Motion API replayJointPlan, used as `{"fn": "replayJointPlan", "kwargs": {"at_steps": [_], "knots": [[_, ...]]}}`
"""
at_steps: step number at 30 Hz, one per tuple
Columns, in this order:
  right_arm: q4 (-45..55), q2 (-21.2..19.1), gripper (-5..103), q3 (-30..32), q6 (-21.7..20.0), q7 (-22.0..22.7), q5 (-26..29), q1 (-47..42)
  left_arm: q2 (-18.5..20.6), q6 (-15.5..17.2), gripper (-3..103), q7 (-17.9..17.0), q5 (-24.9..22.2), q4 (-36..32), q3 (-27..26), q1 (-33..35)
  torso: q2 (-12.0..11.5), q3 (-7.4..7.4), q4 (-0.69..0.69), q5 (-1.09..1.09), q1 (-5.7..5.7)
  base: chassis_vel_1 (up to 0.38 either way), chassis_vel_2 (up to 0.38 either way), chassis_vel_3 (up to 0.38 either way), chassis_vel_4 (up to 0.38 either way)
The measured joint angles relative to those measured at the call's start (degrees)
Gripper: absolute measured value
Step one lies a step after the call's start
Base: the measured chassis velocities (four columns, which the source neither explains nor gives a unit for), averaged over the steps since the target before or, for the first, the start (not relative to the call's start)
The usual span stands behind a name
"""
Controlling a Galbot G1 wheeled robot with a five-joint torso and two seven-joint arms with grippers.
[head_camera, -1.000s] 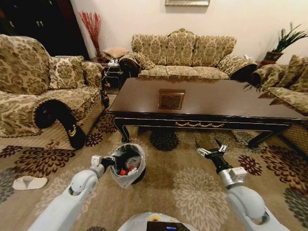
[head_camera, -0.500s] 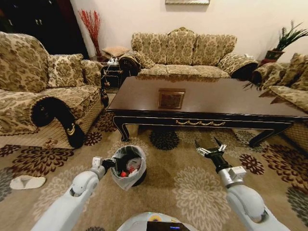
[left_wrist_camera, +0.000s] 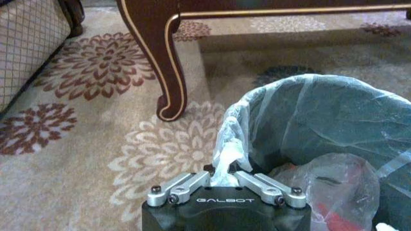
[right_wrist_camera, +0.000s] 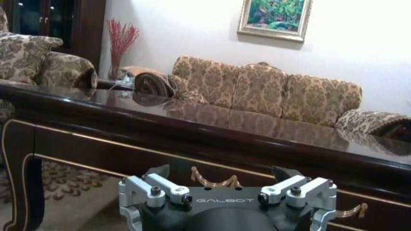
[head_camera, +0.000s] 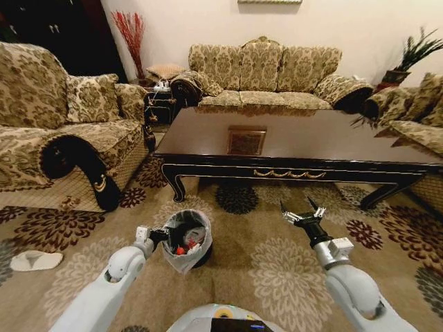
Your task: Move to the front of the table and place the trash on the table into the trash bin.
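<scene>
While we are standing before the table (head_camera: pixel 297 142), our left gripper (head_camera: pixel 156 235) in the lower left of the frame is pinching the bag rim of the trash bin (head_camera: pixel 185 238) on the carpet. Inside it, red and white trash (head_camera: pixel 185 245) is lying. Our right gripper (head_camera: pixel 302 215) is hanging at lower right, fingers spread apart.
</scene>
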Motion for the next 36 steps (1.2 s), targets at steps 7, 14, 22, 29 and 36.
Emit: {"fn": "replayJointPlan", "kwargs": {"at_steps": [7, 14, 22, 29, 36], "knots": [[-0.5, 0.8, 100, 0.2, 0.2, -0.2, -0.2, -0.1, 0.7, -0.4, 2, 0.9, 0.3, 0.6, 0.0, -0.4, -1.8, -1.58, 0.00, 0.00, -0.01, 0.000, 0.000, 0.000, 0.000], [-1.0, 1.2, 100, 0.3, 0.5, -1.0, -0.5, -0.5, 0.6, -1.0, 2, 0.9, 0.5, 1.1, 0.5, -0.6, -3.0, -2.83, 0.01, 0.00, -0.02, 0.000, 0.000, 0.000, 0.000], [-1.0, 1.3, 100, 0.3, 0.6, -1.3, -0.4, -0.2, 1.0, -3.6, 9, 1.3, 1.3, 1.8, 0.6, -0.6, -3.0, -2.94, 0.01, -0.01, -0.03, 0.000, 0.000, 0.000, 0.000], [-1.0, 1.3, 100, 0.2, 0.6, -1.3, -0.4, 0.0, 1.2, -5.2, 36, 1.4, 2.0, 2.4, 0.8, -0.7, -2.8, -2.80, 0.03, -0.01, -0.04, 0.000, 0.000, 0.000, 0.000], [-0.9, 1.3, 100, 0.3, 0.6, -1.3, -0.4, -0.1, 1.4, -5.3, 57, 2.4, 1.8, 2.3, 0.5, -0.3, -2.7, -2.68, 0.02, 0.00, -0.04, 0.000, 0.000, 0.000, 0.000]]}}
